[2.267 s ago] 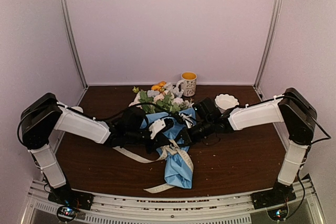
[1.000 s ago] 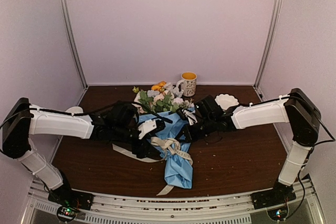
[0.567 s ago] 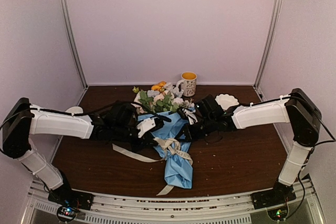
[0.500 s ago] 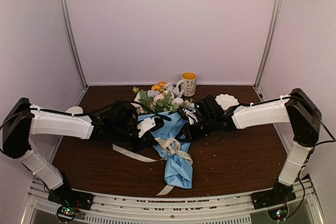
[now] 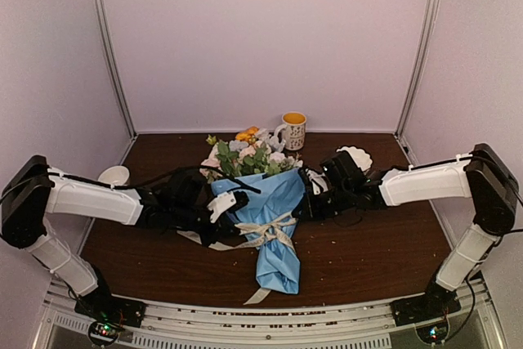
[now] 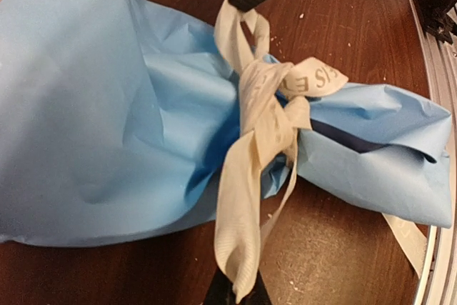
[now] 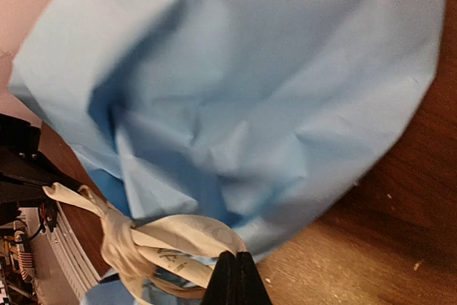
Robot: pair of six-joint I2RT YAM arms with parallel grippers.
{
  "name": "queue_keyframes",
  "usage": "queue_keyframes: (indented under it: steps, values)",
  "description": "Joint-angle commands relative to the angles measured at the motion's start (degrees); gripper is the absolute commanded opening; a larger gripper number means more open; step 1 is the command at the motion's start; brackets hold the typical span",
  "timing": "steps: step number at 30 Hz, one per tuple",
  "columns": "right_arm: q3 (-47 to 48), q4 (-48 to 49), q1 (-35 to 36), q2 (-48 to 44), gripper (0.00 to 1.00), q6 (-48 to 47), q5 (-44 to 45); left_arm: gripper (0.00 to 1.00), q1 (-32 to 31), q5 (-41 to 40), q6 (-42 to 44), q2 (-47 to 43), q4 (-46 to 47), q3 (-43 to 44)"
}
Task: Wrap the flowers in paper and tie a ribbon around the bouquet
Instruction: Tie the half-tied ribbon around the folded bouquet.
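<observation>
Two ends of one cream lettered fabric ribbon [image 5: 263, 230] are clamped for you: your left tool [image 6: 235, 292] grips one, your right tool [image 7: 235, 278] the other. The ribbon is knotted around one light-blue paper-wrapped flower bouquet [image 5: 268, 202] lying mid-tabletop [image 5: 368, 251].

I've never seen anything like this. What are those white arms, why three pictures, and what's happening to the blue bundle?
Those are two robot arms bolted at the near edge of the table. One picture looks from above and behind them; the other two come from a camera on each wrist. On the table lies a bouquet: flowers in a cone of light blue paper, with a cream ribbon knotted round it. The left pincer and the right pincer are each shut on the ribbon, on opposite sides of the knot. A mug and a white dish stand farther back.
</observation>
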Motion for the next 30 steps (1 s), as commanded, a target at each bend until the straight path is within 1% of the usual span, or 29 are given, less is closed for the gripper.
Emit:
queue_keyframes:
  steps: [1,8,14,19,26,30]
  values:
    - [-6.7,0.4,-2.6,-4.5,0.0,3.9,4.5,0.0,0.4,-0.6,-5.1,-2.9,-0.8,-2.9]
    - [-17.8,3.3,-6.5,-9.6,0.0,7.9,5.5,0.0,0.7,-2.2,-11.0,-2.2,-6.0,-4.6]
    - [-23.4,4.3,-10.3,-10.9,0.0,10.3,6.4,0.0,2.1,-3.7,-15.7,-1.5,-8.1,-6.4]
    - [-26.1,4.0,-13.1,-11.9,0.0,11.4,6.2,0.0,4.0,-4.7,-18.8,-1.4,-9.8,-7.4]
    - [-28.1,3.0,-15.2,-14.6,0.0,11.7,7.3,0.0,5.2,-3.5,-21.6,-1.9,-7.5,-10.2]
    - [-28.3,3.9,-15.3,-13.3,0.0,11.9,6.5,0.0,5.4,-2.5,-22.5,-1.1,-6.0,-11.3]
